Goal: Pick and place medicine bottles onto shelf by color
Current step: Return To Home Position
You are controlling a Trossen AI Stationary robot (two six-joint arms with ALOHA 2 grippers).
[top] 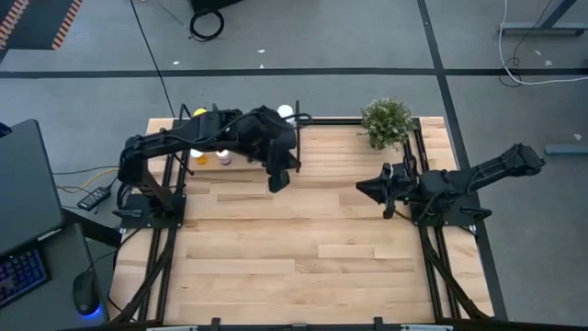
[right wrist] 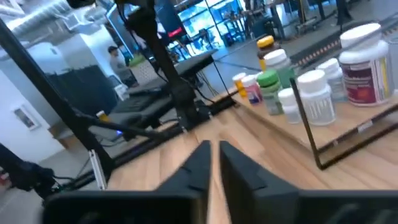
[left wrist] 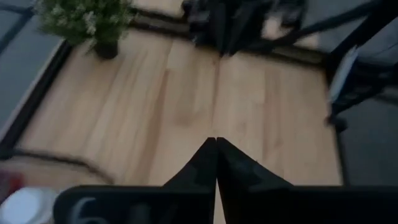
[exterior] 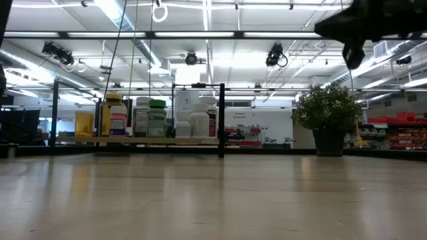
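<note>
The medicine bottles (exterior: pixel 157 119) stand upright in a row on the shelf (exterior: pixel 140 141) at the table's far left. In the right wrist view I see among them a white one with a red label (right wrist: pixel 364 68), a green-capped one (right wrist: pixel 268 84) and an amber yellow-capped one (right wrist: pixel 265 45). My left gripper (top: pixel 278 179) hangs shut above the table, just right of the shelf, with nothing in it (left wrist: pixel 216 149). My right gripper (top: pixel 363 188) is raised over the table's right part and points toward the shelf. Its fingers (right wrist: pixel 213 152) are all but together, with only a thin slit and nothing between them.
A small potted plant (top: pixel 386 121) stands at the table's far right corner. Black frame rods (top: pixel 432 267) run along the table's edges. A desk with a screen and keyboard (top: pixel 23 230) stands left of the table. Bare planks (top: pixel 303 257) fill the middle and near part.
</note>
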